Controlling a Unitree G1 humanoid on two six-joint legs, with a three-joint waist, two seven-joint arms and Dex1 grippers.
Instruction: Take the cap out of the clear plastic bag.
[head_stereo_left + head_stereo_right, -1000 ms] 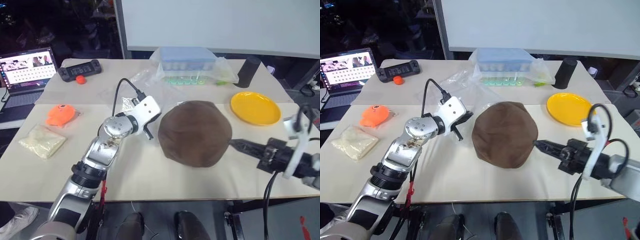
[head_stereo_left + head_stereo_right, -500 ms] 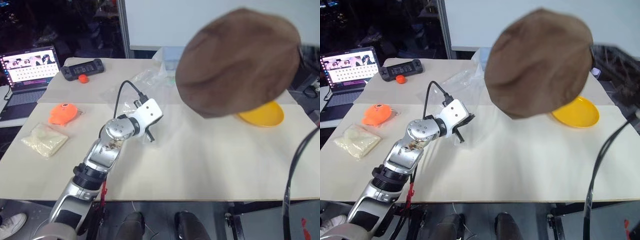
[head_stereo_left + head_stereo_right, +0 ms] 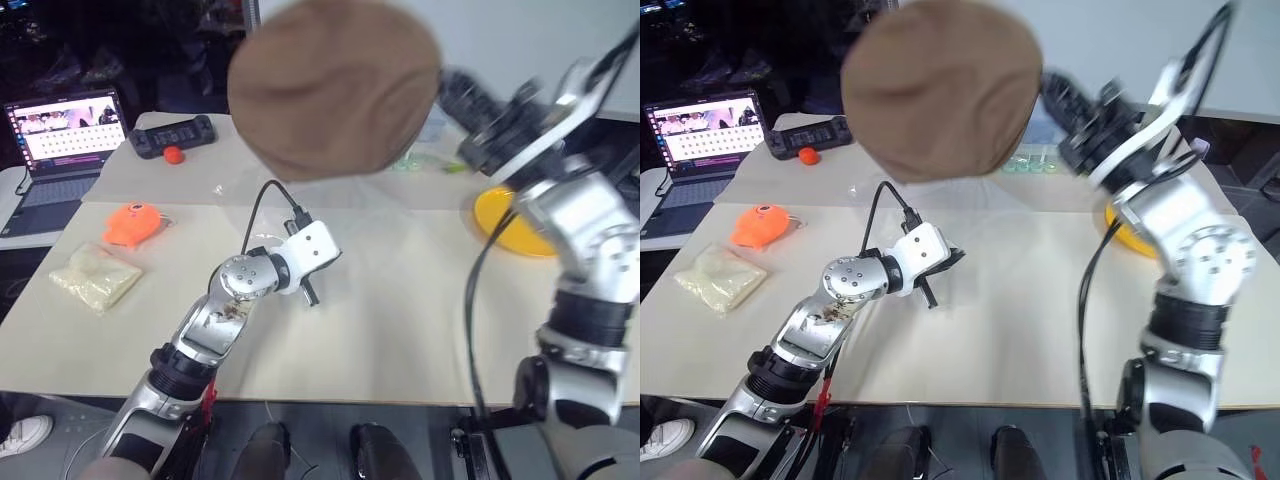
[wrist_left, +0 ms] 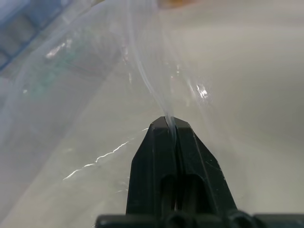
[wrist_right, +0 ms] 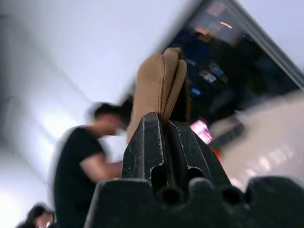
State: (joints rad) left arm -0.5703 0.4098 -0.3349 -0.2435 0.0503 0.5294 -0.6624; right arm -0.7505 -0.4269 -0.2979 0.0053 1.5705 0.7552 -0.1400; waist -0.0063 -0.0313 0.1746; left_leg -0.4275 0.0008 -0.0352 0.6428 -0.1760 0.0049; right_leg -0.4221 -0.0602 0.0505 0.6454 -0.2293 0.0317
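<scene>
One cap aloft, pinched by right gripper, one clear plastic bag pinched by left gripper, one yellow plate.

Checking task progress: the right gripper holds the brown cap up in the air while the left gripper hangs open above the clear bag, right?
Not quite. The left gripper is shut on the clear plastic bag, as the left wrist view shows. The right gripper does hold the brown cap up in the air.

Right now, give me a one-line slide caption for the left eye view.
Right gripper holds the brown cap aloft above the table while left gripper pins the clear plastic bag.
</scene>
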